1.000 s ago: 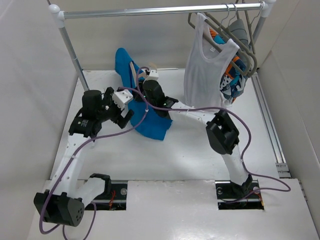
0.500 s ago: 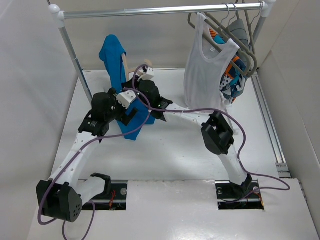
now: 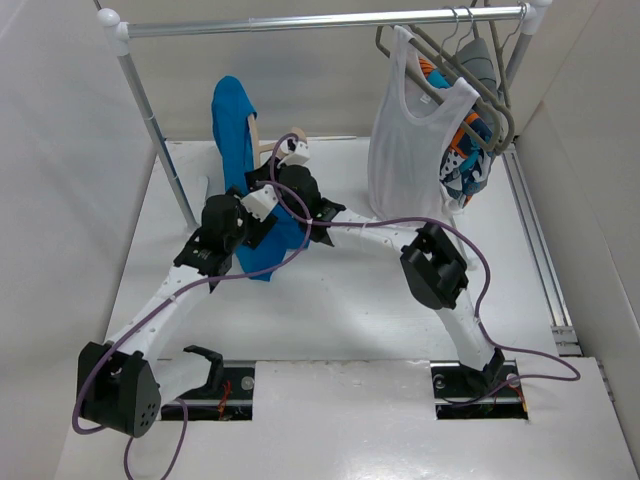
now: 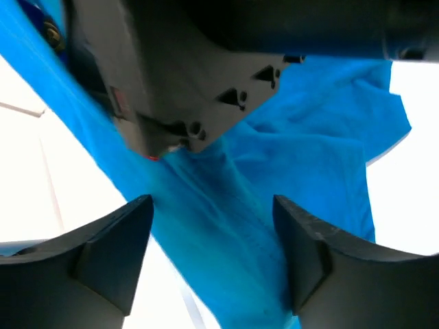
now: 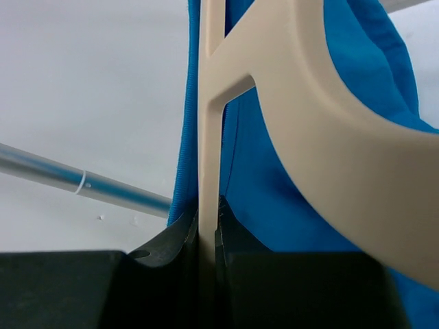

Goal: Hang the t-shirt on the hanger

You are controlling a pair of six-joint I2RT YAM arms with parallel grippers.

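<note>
Clamping the thin pale beige wooden hanger (image 5: 302,103) by its straight bar, the right claw (image 5: 209,229) holds it raised toward the far-left corner of the white bench (image 3: 350,300). The bright blue soft fabric t-shirt (image 3: 232,115) drapes over it, trailing down. The left claw (image 4: 212,260) is spread wide, with blue cloth just beyond its fingers.

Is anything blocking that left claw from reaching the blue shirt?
Nothing visible does. The shirt hangs directly before the open left gripper. The right gripper, shut on the hanger, sits close by.
</note>
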